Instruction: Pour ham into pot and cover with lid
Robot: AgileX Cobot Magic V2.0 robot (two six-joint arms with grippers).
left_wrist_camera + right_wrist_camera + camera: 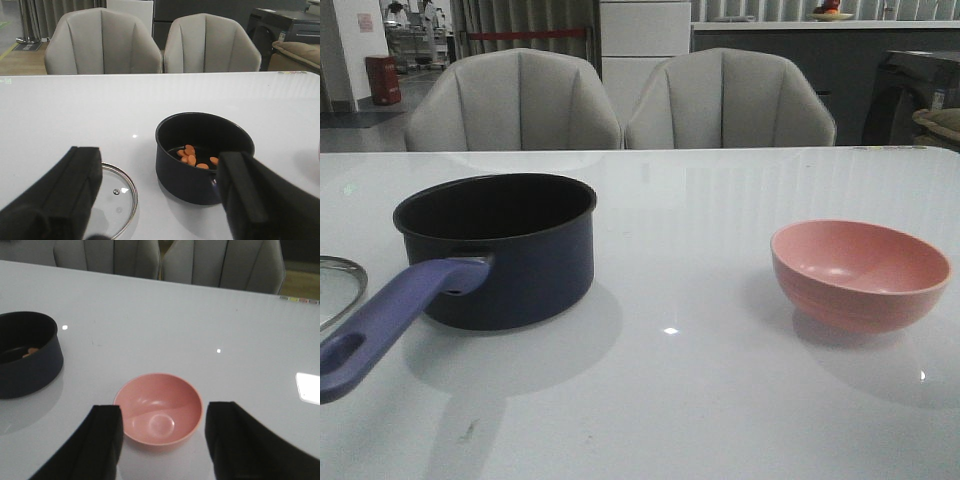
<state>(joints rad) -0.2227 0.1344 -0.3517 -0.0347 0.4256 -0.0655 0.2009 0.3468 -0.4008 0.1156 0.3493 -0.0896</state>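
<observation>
place: showroom-like hall | cues: padded chairs (515,100), counter (770,25), curtains (520,20)

You find no text, label, brand or number you can read in any view. The pot (510,255), the lid (112,197) and the pink bowl (860,272) carry no markings. In the front view, a pale notice (365,22) hangs on the far wall beyond the desk's far-left corner, but its print is too small for you to make out.
</observation>
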